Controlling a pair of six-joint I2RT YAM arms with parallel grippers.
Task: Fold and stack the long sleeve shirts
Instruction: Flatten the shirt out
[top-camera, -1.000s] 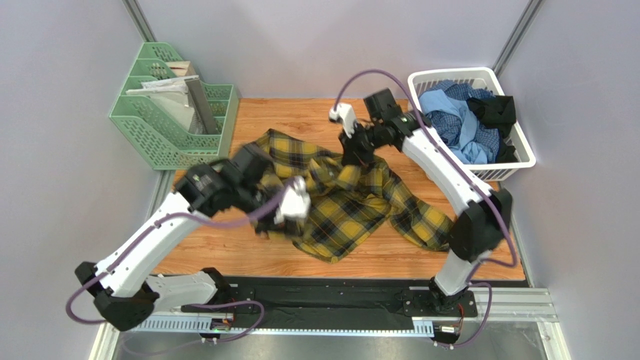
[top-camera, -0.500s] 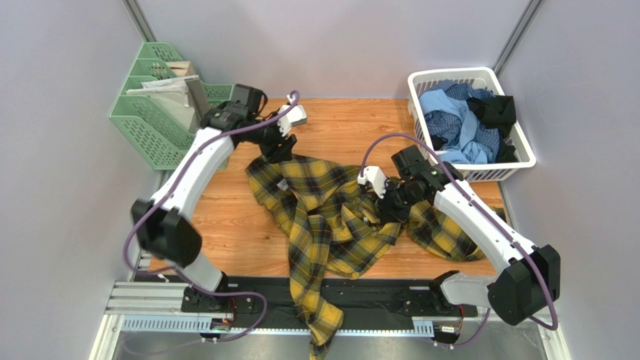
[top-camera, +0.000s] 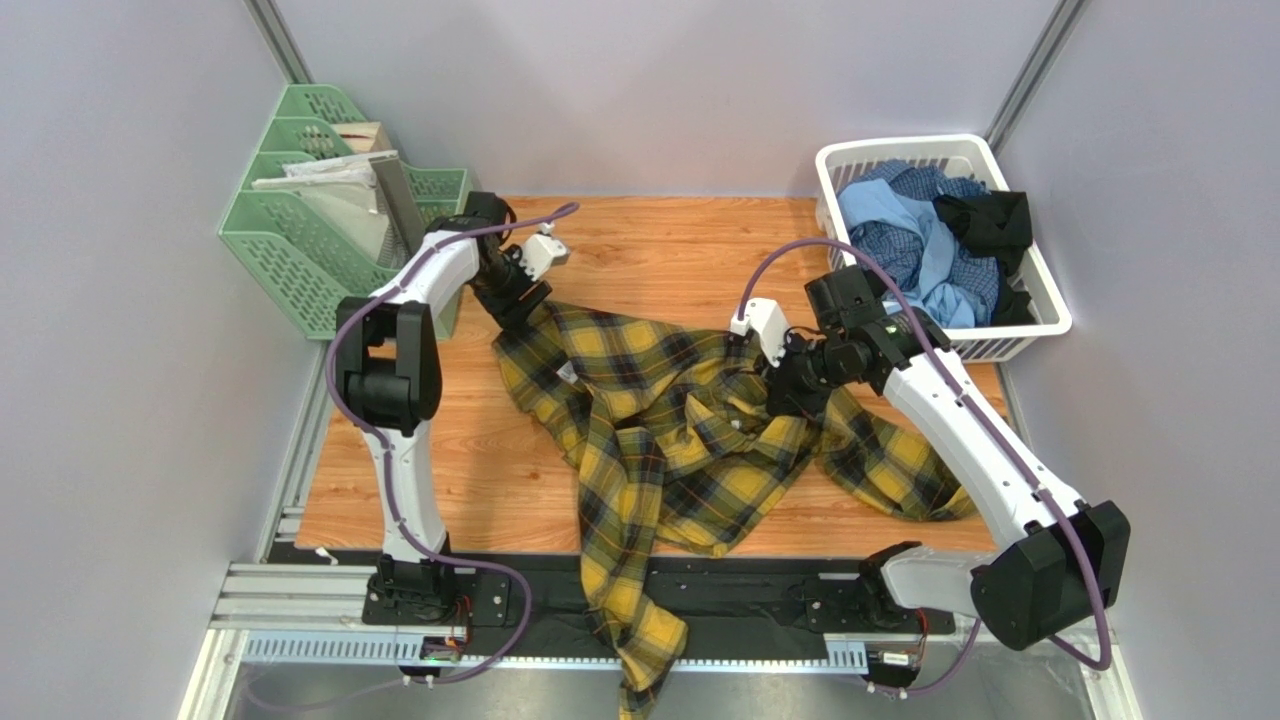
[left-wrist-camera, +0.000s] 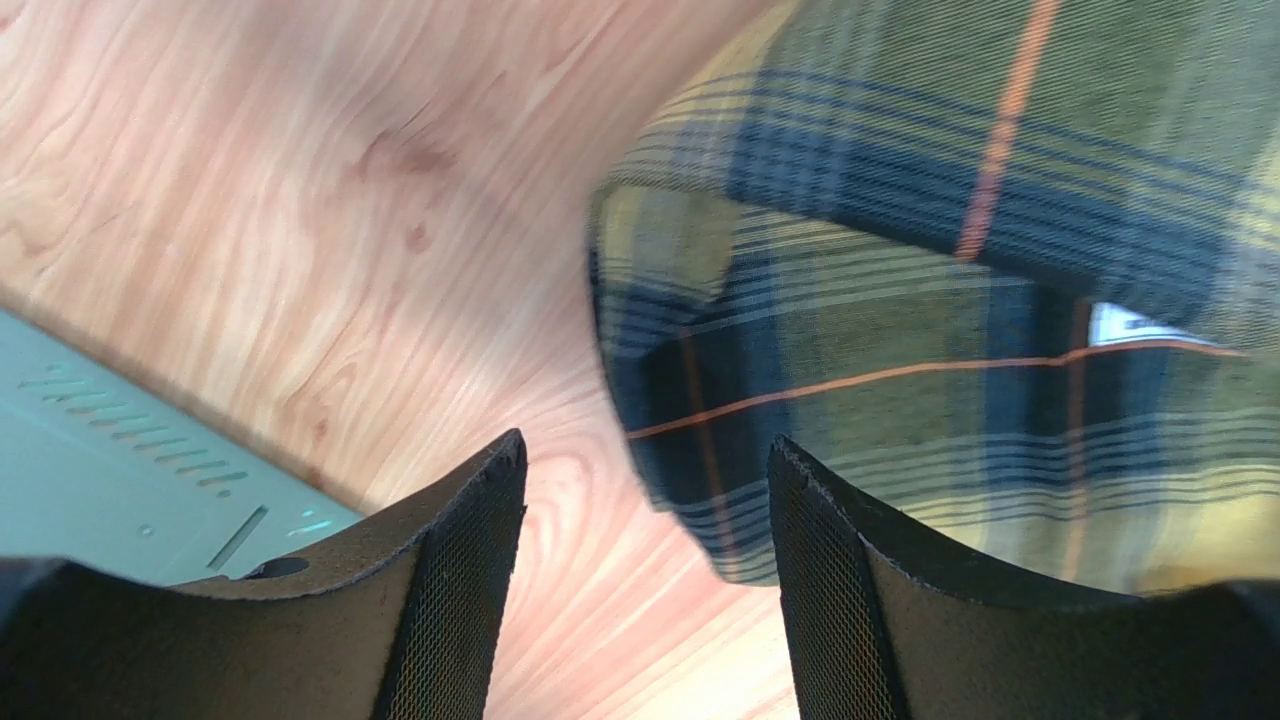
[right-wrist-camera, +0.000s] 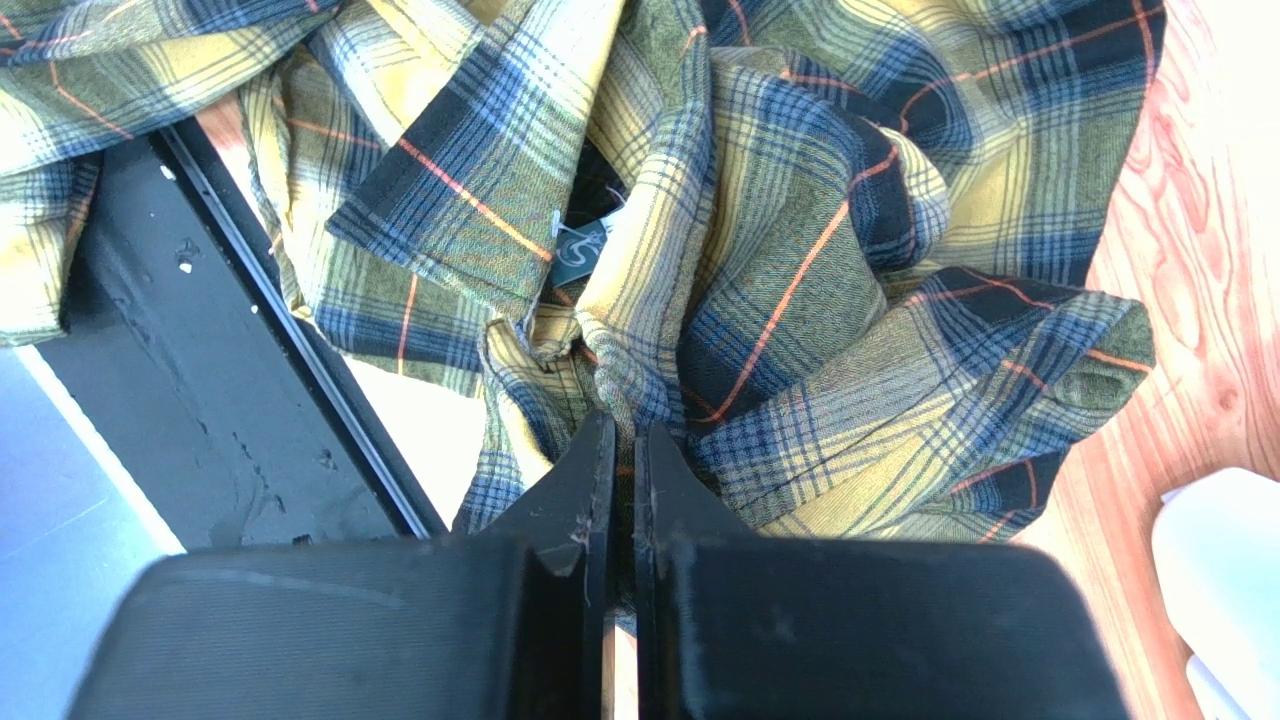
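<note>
**Plaid flannel shirt (top-camera: 676, 435) lies rumpled on the worktop (top-camera: 676, 248), pinched by the right gripper (top-camera: 784, 393)**

The shirt is mustard-yellow and black plaid crossed by thin orange lines; it lies in loose folds across the middle of the wooden worktop, and one sleeve (top-camera: 631, 645) hangs over the near edge across the black rail (top-camera: 751, 608). The right wrist view shows the fingers pressed together on a bunched ridge of the cloth, with a small dark neck label (right-wrist-camera: 579, 255) just beyond. The left gripper (top-camera: 516, 300) sits at the shirt's far-left corner with its fingers spread and nothing held; the cloth's edge lies flat on the wood just ahead of them. A white laundry basket (top-camera: 1037, 323) at the far-right corner holds light blue shirts (top-camera: 902, 225) and a black garment (top-camera: 992, 225); a green file rack (top-camera: 301, 255) stands at the far-left corner.
</note>
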